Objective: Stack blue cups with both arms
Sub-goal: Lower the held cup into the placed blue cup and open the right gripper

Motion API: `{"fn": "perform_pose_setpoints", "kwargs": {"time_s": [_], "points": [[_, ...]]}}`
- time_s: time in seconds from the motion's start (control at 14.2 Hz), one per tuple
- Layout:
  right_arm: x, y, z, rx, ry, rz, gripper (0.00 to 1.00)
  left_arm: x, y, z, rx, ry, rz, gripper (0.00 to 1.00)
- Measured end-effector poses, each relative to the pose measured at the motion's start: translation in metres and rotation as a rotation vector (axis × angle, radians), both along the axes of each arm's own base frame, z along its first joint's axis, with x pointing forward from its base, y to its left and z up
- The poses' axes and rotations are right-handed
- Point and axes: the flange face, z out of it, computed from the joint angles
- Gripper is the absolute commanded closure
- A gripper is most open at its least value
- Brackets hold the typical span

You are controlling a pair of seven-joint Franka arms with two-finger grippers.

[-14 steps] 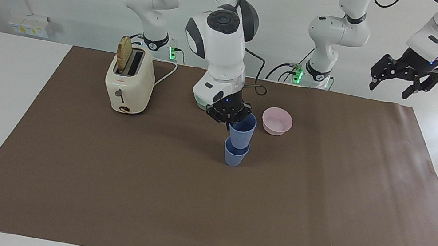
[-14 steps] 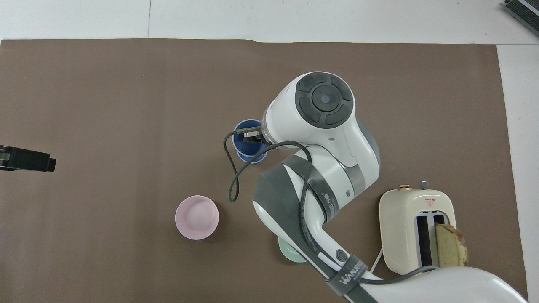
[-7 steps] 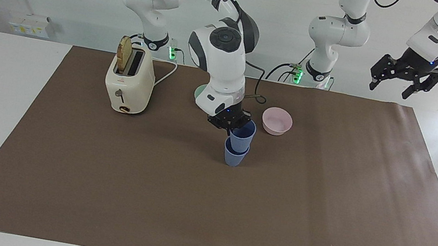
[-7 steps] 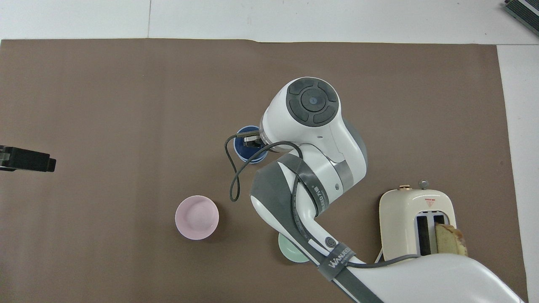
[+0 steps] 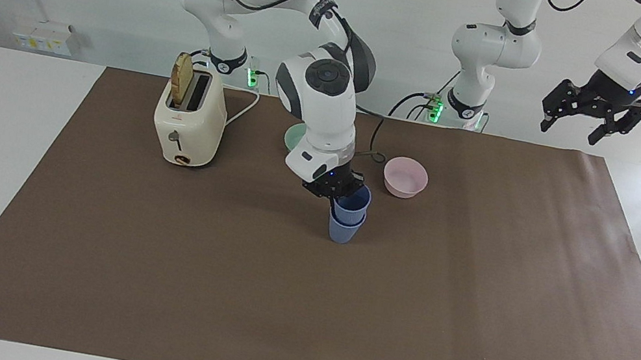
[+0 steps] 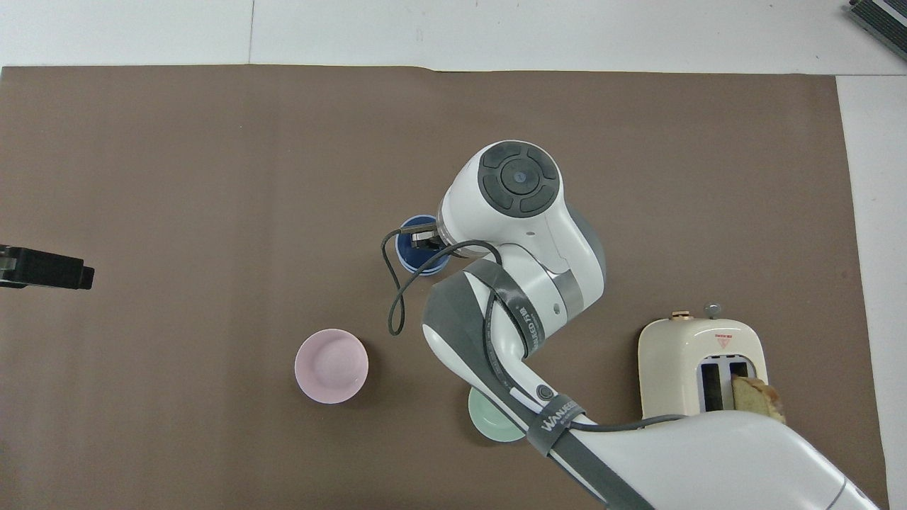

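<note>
Nearest the robots, a toaster (image 5: 189, 119) with a bread slice (image 5: 181, 79) in one slot stood by the robots' edge of the worktop (image 5: 469, 312), toward the right arm's end. A green bowl (image 5: 295, 135) sat by the same edge near its middle, and a pink bowl (image 5: 405, 177) lay slightly farther out.

Farther still, about mid-worktop, the lower cup (image 5: 344, 229) stood upright. The upper cup (image 5: 354, 203) sat nested in it, its rim showing above the lower rim.

The right tool (image 5: 337, 187) was clenched on the upper cup's rim, on the side toward the right arm's end; the overhead view showed one finger (image 6: 423, 236) inside the cup.

The left tool (image 5: 594, 107) hung high over the middle of the worktop's side at the left arm's end, released, fingers spread, that arm waiting.
</note>
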Motion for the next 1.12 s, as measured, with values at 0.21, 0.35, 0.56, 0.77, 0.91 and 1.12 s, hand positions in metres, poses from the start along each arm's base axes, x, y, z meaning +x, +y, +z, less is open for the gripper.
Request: {"fn": "perform_pose_setpoints", "kwargs": {"time_s": [0.21, 0.35, 0.56, 0.77, 0.91, 1.12], "points": [[0.0, -0.001, -0.005, -0.006, 0.007, -0.001, 0.78, 0.0, 0.0, 0.0, 0.0, 0.0, 0.0, 0.0], [0.0, -0.002, -0.006, -0.006, 0.008, -0.001, 0.68, 0.0, 0.0, 0.0, 0.0, 0.0, 0.0, 0.0], [0.001, -0.003, -0.005, -0.003, 0.003, -0.003, 0.46, 0.0, 0.0, 0.0, 0.0, 0.0, 0.0, 0.0], [0.004, -0.006, -0.005, -0.002, 0.001, -0.01, 0.0, 0.0, 0.0, 0.0, 0.0, 0.0, 0.0, 0.0], [0.007, -0.01, -0.001, -0.005, -0.012, -0.015, 0.0, 0.0, 0.0, 0.0, 0.0, 0.0, 0.0, 0.0], [0.026, -0.036, 0.026, 0.003, -0.06, -0.059, 0.0, 0.0, 0.0, 0.0, 0.0, 0.001, 0.0, 0.0]]}}
